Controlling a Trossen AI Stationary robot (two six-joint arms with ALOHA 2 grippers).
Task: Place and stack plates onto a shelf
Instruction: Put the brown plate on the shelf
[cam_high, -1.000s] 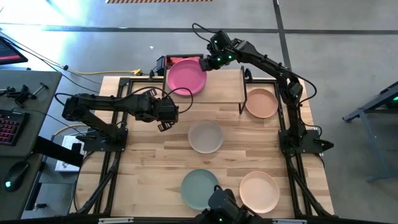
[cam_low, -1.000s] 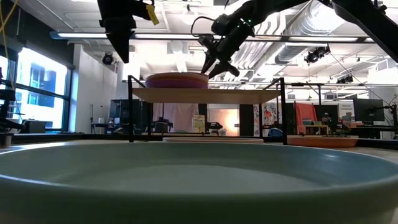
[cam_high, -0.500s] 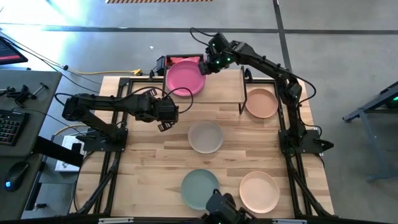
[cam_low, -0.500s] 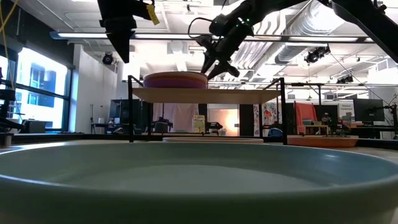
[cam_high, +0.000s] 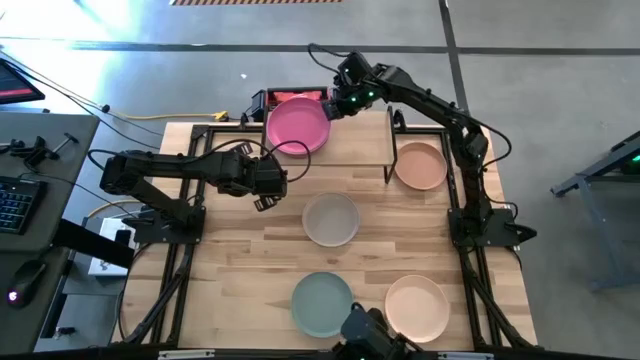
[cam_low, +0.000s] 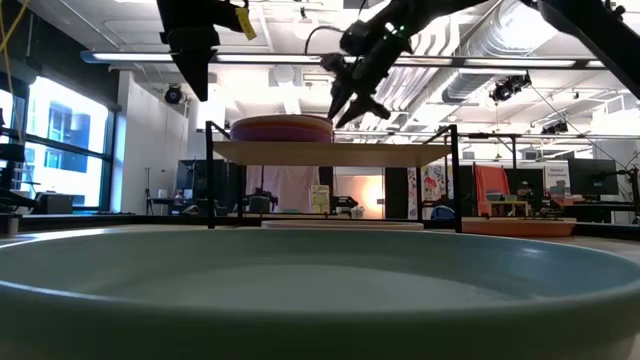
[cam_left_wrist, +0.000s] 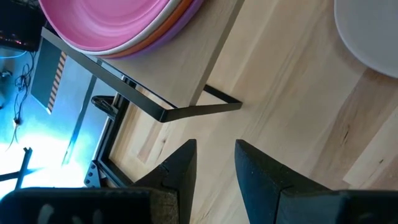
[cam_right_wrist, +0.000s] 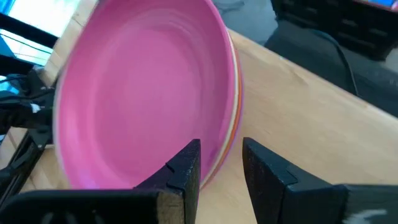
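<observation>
A stack of plates with a pink plate (cam_high: 297, 128) on top rests on the left end of the shelf (cam_high: 355, 140). My right gripper (cam_high: 335, 103) hangs open at the stack's far right rim (cam_right_wrist: 231, 134), its fingers a little above and on either side of it (cam_low: 345, 108). My left gripper (cam_high: 268, 188) hovers open over the table, near the shelf's left leg (cam_left_wrist: 205, 107), with nothing between its fingers (cam_left_wrist: 214, 155). A grey plate (cam_high: 330, 220), a teal plate (cam_high: 321, 303) and two peach plates (cam_high: 420, 165) (cam_high: 416, 307) lie flat on the table. My right gripper stands slanting down over the far right rim (cam_right_wrist: 231, 134) of the stack, with the rim's edge running toward the gap between the fingers. I cannot tell whether a finger touches it.
A red box (cam_high: 275, 98) sits behind the shelf. The shelf's right half (cam_high: 365, 135) is bare wood. Black frame rails (cam_high: 190, 250) run along both table sides. The teal plate (cam_low: 320, 290) fills the low view's foreground. Bare tabletop (cam_high: 240, 270) lies at the near left.
</observation>
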